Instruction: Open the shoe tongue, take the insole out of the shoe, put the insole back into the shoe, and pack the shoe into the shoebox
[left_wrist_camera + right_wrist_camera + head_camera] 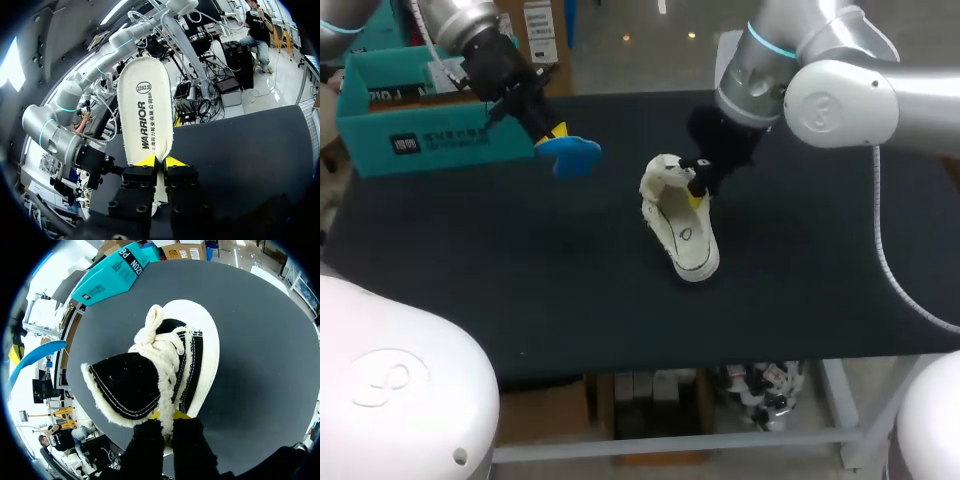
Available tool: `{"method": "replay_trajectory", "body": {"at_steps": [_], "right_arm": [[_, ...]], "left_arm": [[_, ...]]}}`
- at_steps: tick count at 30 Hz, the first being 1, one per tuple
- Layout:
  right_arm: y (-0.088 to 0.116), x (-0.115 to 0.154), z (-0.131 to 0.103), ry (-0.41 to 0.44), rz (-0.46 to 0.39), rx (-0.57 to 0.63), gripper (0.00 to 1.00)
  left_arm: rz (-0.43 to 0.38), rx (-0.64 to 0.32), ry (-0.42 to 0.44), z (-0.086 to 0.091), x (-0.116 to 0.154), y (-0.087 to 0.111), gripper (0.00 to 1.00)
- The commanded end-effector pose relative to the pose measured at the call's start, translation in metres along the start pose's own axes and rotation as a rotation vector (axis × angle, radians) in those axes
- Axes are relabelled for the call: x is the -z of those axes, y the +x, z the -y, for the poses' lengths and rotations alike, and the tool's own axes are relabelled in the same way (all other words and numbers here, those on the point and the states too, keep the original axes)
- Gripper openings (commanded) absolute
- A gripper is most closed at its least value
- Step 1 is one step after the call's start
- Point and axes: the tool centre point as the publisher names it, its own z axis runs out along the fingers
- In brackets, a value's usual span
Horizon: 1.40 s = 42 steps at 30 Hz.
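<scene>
Two pinches: left end effector (159,161) clamped on insole (145,110) end, thin, light, floppy; right end effector (167,416) nipping shoe (192,357) at fleecy rim, soft, likely to sag.

A table (520,300) with a dark matte top lies under even light; a pale metal frame (700,441) and leg (850,420) carry it.

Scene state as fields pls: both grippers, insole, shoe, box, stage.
left gripper: shut on insole, held above the table
insole: out of the shoe, in the air beside the shoebox
right gripper: shut on the shoe's fleecy edge
shoe: mid-table, opening up
shoebox: teal, far left, shoe not in it
stage: insole out, not yet back in
</scene>
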Motion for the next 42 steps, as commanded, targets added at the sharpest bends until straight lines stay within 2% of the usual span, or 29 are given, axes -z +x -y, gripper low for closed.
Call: {"method": "replay_trajectory", "body": {"at_steps": [1,8,9,10,19,28,42], "right_arm": [[-0.006,-0.013,-0.001,-0.025,-0.012,-0.027,0.0],[-0.008,-0.022,-0.002,-0.049,-0.033,-0.065,0.0],[-0.009,-0.022,-0.001,-0.047,-0.03,-0.07,0.67],[-0.009,-0.021,0.0,-0.05,-0.03,-0.071,1.0],[-0.006,0.011,0.017,-0.088,0.043,-0.075,1.0],[-0.009,0.047,0.038,-0.136,0.058,-0.078,1.0],[-0.009,0.047,0.038,-0.136,0.058,-0.078,1.0]], "left_arm": [[0.015,0.005,0.008,-0.003,0.001,0.007,0.0],[0.024,0.011,0.011,-0.004,0.002,0.016,0.0],[0.024,0.01,0.012,-0.004,0.002,0.017,0.0],[0.024,0.009,0.013,-0.003,0.001,0.017,0.0],[-0.01,-0.057,0.012,0.012,-0.014,0.009,0.0],[-0.041,-0.163,0.018,0.032,-0.041,-0.006,0.0],[-0.106,-0.245,0.01,0.05,-0.089,-0.03,0.0]]}}
